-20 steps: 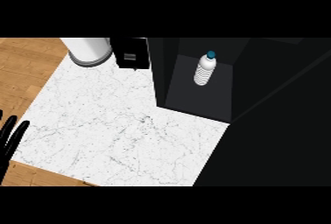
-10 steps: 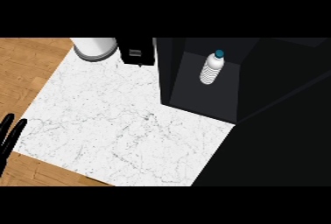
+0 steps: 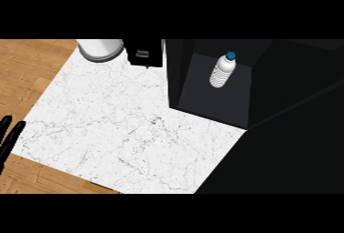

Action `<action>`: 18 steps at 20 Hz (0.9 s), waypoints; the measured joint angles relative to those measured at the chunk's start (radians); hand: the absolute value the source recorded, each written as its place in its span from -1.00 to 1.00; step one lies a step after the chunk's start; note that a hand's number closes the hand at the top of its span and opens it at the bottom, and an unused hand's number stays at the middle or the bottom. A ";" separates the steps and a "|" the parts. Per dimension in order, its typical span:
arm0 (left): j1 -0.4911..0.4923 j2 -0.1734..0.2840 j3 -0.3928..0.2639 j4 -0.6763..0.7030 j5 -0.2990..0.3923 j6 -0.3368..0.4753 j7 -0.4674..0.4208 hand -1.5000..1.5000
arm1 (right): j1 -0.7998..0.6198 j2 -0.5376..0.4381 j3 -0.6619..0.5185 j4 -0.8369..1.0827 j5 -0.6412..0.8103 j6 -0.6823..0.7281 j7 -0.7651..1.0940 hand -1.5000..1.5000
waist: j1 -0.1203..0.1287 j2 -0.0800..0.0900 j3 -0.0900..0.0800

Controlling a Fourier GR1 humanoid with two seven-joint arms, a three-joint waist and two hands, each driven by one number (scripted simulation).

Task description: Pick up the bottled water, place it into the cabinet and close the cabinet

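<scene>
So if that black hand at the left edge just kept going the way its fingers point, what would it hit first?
Probably nothing. The left hand points up along the picture's left edge, over the wooden floor beside the marble counter. That way looks free as far as the view shows, though depth is hard to judge.

You've got even, flat light on the white marble counter [image 3: 128, 132] with no glare or hard shadows, but the cabinet [image 3: 269, 91] on your right goes nearly pure black, swallowing detail around the bottled water [image 3: 223, 70].

Head cam, steep down on counter [image 3: 121, 132]
</scene>
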 measured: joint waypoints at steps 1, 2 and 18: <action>-0.001 0.002 0.002 0.005 0.001 -0.002 0.001 -1.00 | -0.013 0.003 -0.003 0.001 -0.001 0.000 0.009 1.00 | -0.002 -0.001 0.000; -0.001 0.001 0.002 0.006 0.001 -0.004 0.001 -1.00 | -0.026 0.008 -0.006 0.002 -0.001 0.000 0.017 1.00 | -0.002 -0.003 0.000; -0.011 0.003 0.012 0.039 0.014 -0.022 0.008 -1.00 | -0.369 0.162 -0.059 0.236 -0.036 -0.075 0.246 1.00 | -0.011 -0.011 0.007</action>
